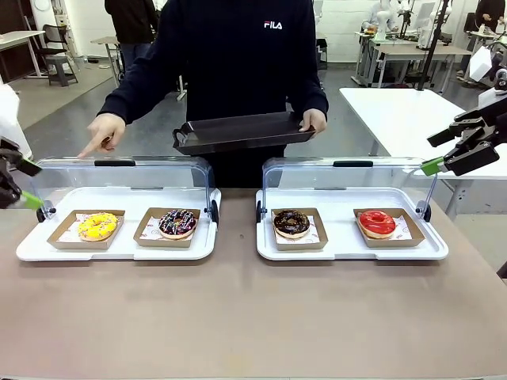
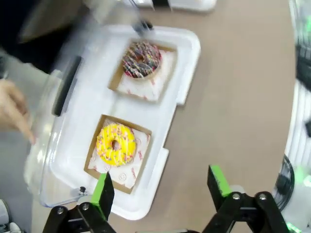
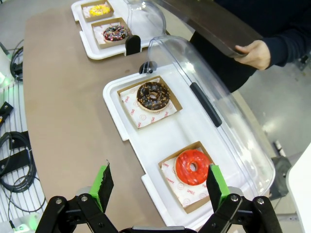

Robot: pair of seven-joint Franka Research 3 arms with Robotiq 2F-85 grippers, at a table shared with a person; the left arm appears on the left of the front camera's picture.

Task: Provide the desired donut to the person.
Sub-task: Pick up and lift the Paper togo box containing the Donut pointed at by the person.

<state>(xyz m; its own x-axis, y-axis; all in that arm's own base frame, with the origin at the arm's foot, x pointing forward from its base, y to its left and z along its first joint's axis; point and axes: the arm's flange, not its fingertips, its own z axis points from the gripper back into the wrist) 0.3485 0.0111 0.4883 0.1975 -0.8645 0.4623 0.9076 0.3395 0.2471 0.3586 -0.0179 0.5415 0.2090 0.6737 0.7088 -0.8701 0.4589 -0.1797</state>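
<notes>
Task status: early stage, with no donut picked up yet. 4 donuts rest in cardboard holders (image 1: 59, 237) inside 2 white display cases on the table (image 1: 238, 317). Both clear lids (image 1: 158, 178) stand raised at the far side, so access from the robot's side is free. The left case (image 1: 127, 202) holds the yellow donut (image 1: 97, 226) and, beside it, the sprinkled chocolate donut (image 1: 177, 223). The right case (image 1: 341, 202) holds the dark chocolate donut (image 1: 291, 223) and the red donut (image 1: 377, 222). The person (image 1: 238, 63) stands at the far side of the table. 1 hand (image 1: 314, 120) supports a dark serving tray (image 1: 238, 131); the pointing hand (image 1: 103, 131) aims a finger down at the far rim of the left case, in line with the yellow donut. That donut is therefore judged to be the requested item. The left gripper (image 2: 159, 180) hovers off the outer end of the left case, near the yellow donut, with jaws spread wide and holding nothing. The right gripper (image 3: 159, 174) hovers above the outer end of the right case, near the red donut, with jaws likewise wide and empty. Steps left, as judged: lower the left gripper onto the yellow donut or its holder, close on it, lift it clear of the case, and deliver it to the dark serving tray.
</notes>
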